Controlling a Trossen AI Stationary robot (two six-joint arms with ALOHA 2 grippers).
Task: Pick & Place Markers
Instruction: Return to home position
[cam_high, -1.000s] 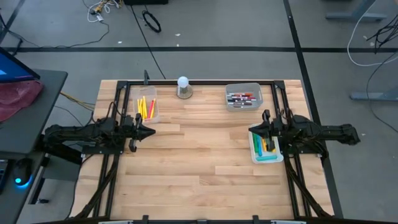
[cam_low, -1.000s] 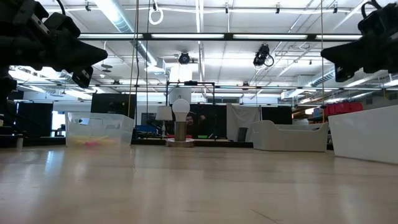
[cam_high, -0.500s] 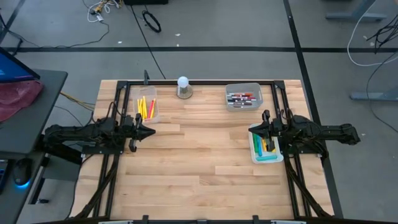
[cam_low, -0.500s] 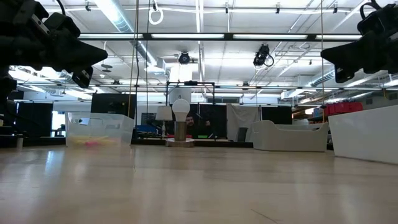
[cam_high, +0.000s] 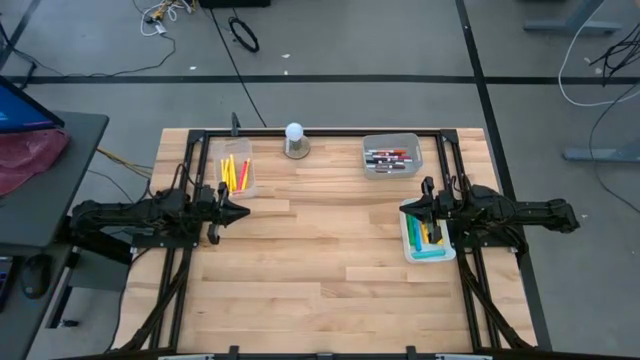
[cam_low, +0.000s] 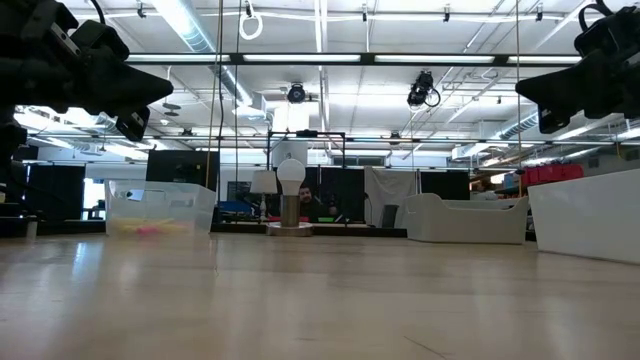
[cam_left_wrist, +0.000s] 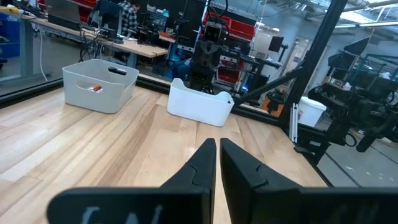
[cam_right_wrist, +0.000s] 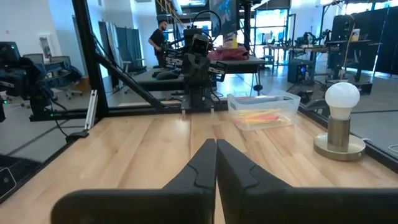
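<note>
Yellow and red markers (cam_high: 234, 172) lie in a clear bin (cam_high: 247, 183) at the far left. Red and dark markers (cam_high: 390, 157) lie in a grey bin (cam_high: 391, 141) at the far right. Green, yellow and teal markers (cam_high: 430, 243) lie in a white bin (cam_high: 411, 250), partly under the right arm. My left gripper (cam_high: 246, 212) hangs shut above the table's left side, just on the near side of the clear bin, pointing level toward the right. My right gripper (cam_high: 402, 211) hangs shut over the right side, facing it. Both are empty.
A white light bulb on a grey base (cam_high: 294, 140) stands at the far edge between the clear and grey bins. A black frame (cam_high: 320, 132) runs round the tabletop. Bare wood (cam_high: 320, 260) lies between the two grippers and toward the near edge.
</note>
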